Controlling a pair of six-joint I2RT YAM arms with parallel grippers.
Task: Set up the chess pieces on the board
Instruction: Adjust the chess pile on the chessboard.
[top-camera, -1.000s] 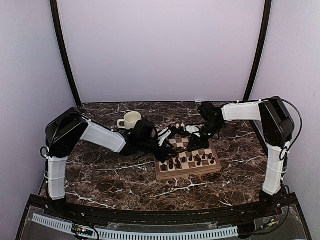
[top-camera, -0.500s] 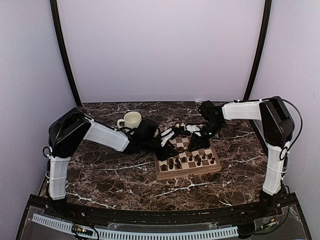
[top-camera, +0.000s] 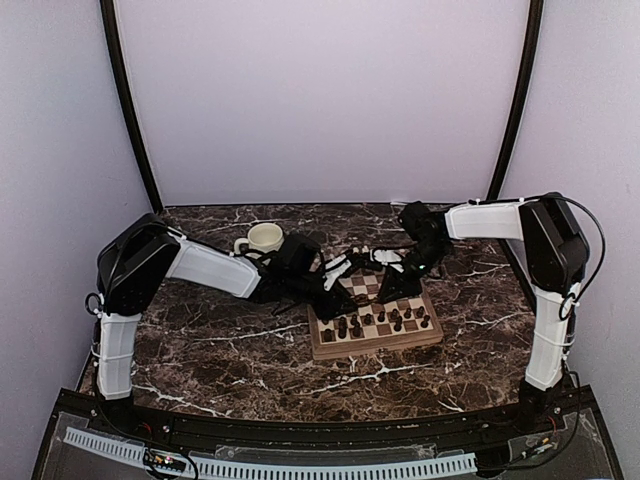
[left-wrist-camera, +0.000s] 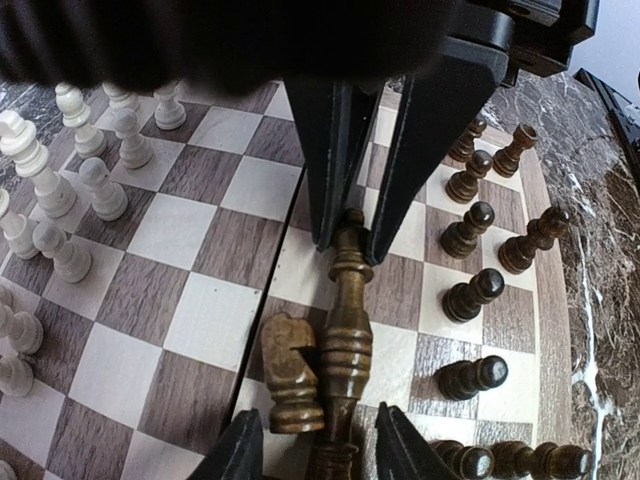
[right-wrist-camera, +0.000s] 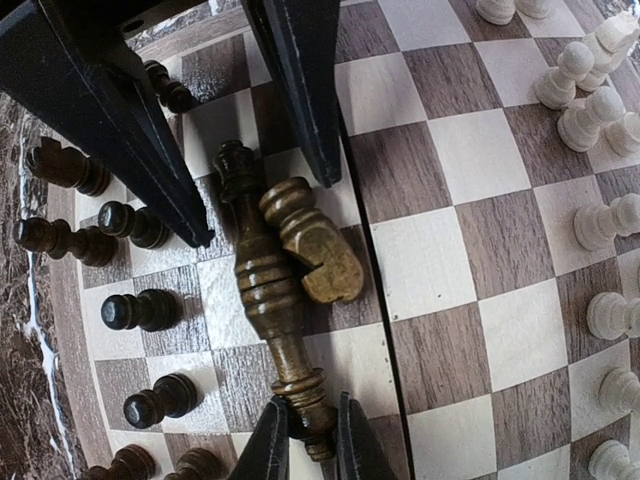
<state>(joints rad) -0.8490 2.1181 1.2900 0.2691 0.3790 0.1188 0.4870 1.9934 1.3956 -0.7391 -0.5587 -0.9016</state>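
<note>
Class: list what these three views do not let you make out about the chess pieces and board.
Top view: left gripper and right gripper cover the far part of the board; the chess pieces are too small to name.
Left wrist view: the bottom edge cuts the near end off the lying tall dark piece; a blurred black mass hides far squares.
Right wrist view: white pieces cut off at the right edge.

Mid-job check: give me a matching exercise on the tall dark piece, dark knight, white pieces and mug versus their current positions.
1 tall dark piece
2 dark knight
3 white pieces
4 mug

a upright on the board
b on the tabletop, off the board
c lying flat, clamped at one end by the right gripper
d on its side against the tall dark piece

Pairs: 1-c, 2-d, 3-a, 4-b
</note>
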